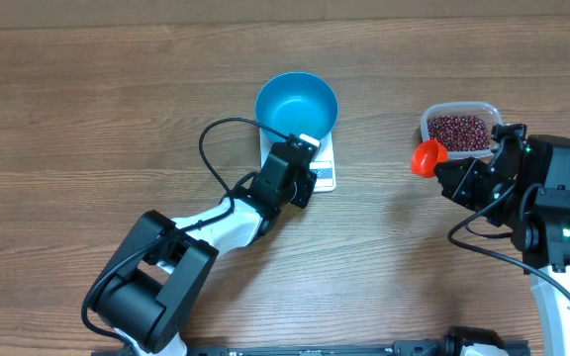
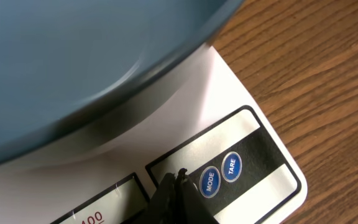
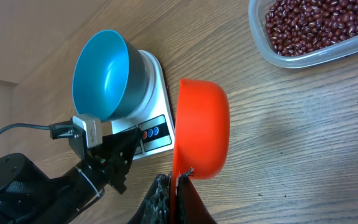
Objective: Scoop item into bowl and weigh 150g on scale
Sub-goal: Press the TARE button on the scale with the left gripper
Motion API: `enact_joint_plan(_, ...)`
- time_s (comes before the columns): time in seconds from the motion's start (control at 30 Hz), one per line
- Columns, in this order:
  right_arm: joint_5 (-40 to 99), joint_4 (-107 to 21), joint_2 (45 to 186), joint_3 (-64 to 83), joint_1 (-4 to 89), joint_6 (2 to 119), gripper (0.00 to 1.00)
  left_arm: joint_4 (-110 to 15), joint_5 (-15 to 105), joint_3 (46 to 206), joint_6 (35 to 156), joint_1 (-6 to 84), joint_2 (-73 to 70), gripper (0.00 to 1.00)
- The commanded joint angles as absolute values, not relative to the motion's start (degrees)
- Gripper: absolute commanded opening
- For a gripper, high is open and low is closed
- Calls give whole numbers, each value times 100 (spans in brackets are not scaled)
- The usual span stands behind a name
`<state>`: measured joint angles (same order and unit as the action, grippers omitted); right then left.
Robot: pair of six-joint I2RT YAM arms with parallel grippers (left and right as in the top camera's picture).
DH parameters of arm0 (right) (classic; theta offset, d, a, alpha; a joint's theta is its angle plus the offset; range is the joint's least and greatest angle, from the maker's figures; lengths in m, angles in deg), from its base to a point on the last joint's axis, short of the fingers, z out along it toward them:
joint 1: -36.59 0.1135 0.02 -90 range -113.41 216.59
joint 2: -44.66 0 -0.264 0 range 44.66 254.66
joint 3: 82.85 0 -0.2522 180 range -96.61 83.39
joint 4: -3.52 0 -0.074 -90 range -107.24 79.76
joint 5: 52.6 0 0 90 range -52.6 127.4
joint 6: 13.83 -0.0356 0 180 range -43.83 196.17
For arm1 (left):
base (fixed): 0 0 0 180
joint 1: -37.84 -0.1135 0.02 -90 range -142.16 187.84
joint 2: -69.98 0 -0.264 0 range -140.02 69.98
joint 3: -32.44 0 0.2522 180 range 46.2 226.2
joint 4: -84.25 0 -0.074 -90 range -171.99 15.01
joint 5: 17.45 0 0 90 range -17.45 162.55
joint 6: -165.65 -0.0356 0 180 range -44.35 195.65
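The bowl (image 1: 296, 102) sat empty on the scale (image 1: 326, 176), and all the beans (image 1: 458, 131) lay in the tub (image 1: 427, 121). The right gripper (image 3: 174, 182) clenched a seemingly empty scoop (image 1: 427, 156) beside the tub. The left gripper (image 2: 178, 179), clenched on nothing, pointed at the scale's buttons (image 2: 221, 175). Scooping and weighing were not yet done.

Brown wooden table (image 1: 77, 109) across the whole overhead view, grain running left to right, faint plank seams near and far. Soft, even light from above, with short blurred shadows. Past the table's left edge in the right wrist view, a plain tan surface (image 3: 2, 102), perhaps floor.
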<state>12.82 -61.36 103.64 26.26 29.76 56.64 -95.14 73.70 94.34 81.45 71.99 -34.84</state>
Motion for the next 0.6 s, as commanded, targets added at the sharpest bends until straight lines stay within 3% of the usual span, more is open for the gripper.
enact_joint_plan(0.0,1339,-6153,10307,2482,2939,5651,4,-9567,7448,9395,8165,7238,-3569,4)
enact_joint_plan(0.57,1341,-6186,10307,2482,2939,5651,4,-9689,7402,9395,8165,7238,-3759,4)
